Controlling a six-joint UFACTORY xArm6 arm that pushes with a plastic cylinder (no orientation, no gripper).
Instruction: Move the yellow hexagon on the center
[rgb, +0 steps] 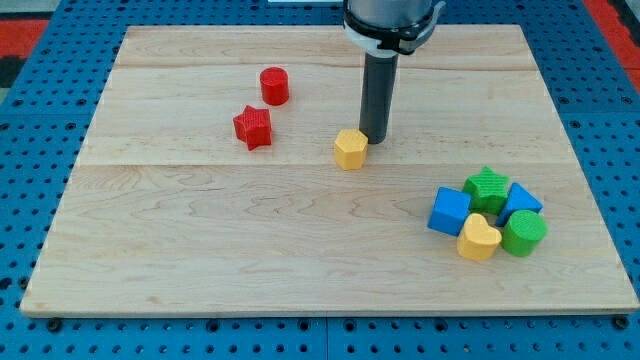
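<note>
One yellow hexagon (350, 149), mid-board, touched at its upper right by my tip (373, 137); rod upright, no fingers, nothing grasped

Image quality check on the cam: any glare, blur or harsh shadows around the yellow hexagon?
Camera view: even, soft lighting, no glare on the wooden board; yellow hexagon sharp, with only a faint shadow at its base; my tip in focus, just at the hexagon's upper right; top of the arm cropped by the view's top edge.

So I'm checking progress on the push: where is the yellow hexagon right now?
The yellow hexagon sits near the board's middle, slightly toward the view's top, with my tip just at its upper right and the red star off to its left.
</note>
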